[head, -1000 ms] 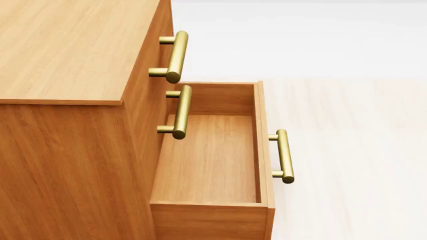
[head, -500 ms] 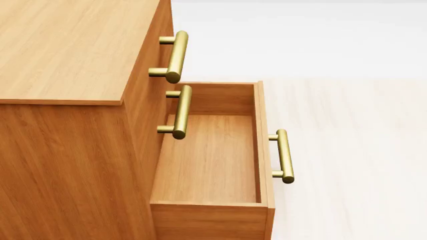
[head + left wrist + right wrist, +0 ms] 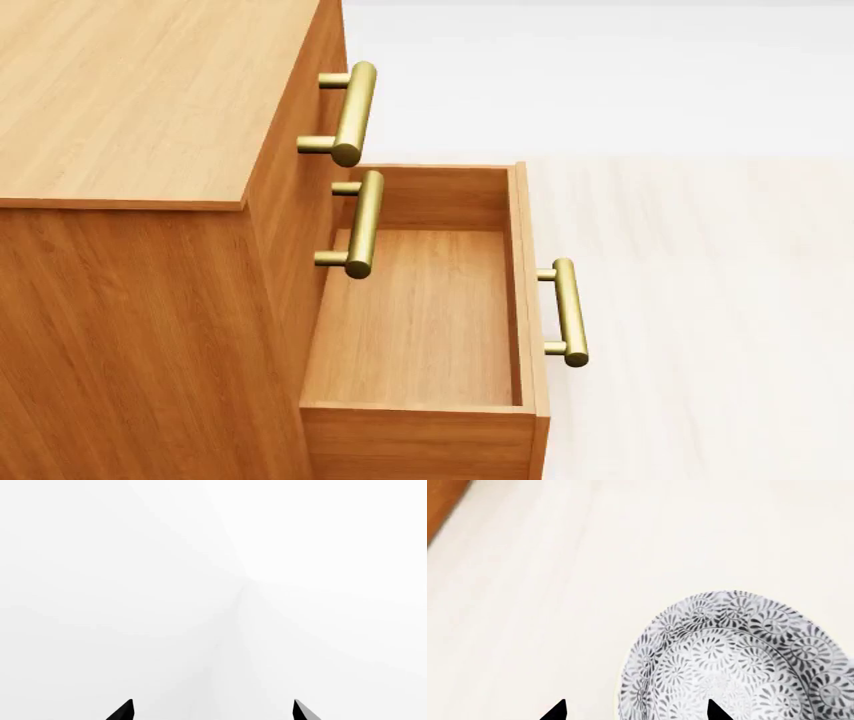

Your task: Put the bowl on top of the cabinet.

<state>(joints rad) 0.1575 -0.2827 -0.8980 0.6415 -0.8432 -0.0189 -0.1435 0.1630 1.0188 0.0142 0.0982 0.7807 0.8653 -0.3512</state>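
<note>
The cabinet point(image 3: 134, 100), orange-brown wood with a flat top, fills the left of the head view; nothing rests on the part of its top that shows. The bowl point(image 3: 740, 665), white with a dense dark floral pattern, appears only in the right wrist view, sitting on a pale surface. My right gripper point(image 3: 635, 711) is open, and its two dark fingertips straddle the bowl's near rim, one outside and one over the inside. My left gripper point(image 3: 213, 710) is open on blank white space. Neither gripper nor the bowl shows in the head view.
One cabinet drawer point(image 3: 420, 320) is pulled out, with nothing inside it. Brass bar handles point(image 3: 350, 112) stick out from the cabinet front, and another handle point(image 3: 570, 312) from the drawer front. Pale floor point(image 3: 707, 300) lies to the right. An orange-brown corner point(image 3: 440, 500) edges the right wrist view.
</note>
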